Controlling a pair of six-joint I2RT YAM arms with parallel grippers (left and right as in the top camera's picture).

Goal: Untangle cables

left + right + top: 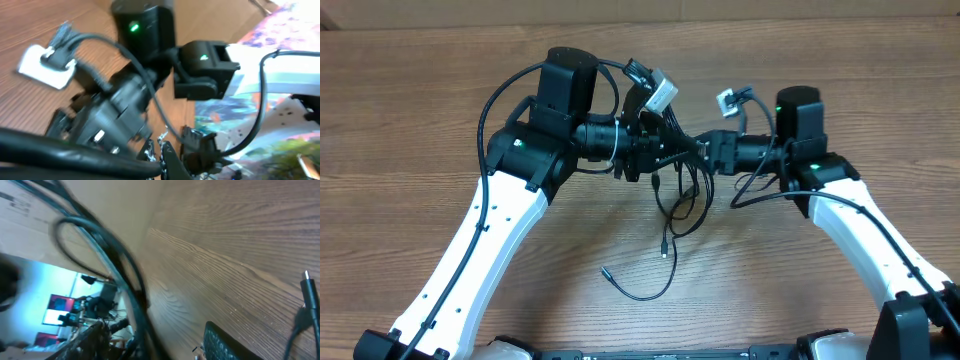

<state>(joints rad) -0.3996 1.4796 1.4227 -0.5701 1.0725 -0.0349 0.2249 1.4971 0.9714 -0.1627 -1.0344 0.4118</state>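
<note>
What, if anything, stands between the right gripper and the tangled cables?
Nothing visible does. In the overhead view the right gripper is right at the cables, which bunch between it and the left gripper. Loose strands trail from there down onto the wooden table.

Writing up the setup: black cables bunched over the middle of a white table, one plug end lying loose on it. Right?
No: the table is brown wood, not white; the overhead view shows it. Otherwise right: black cables bunched over its middle, one plug end lying loose on it.
</note>
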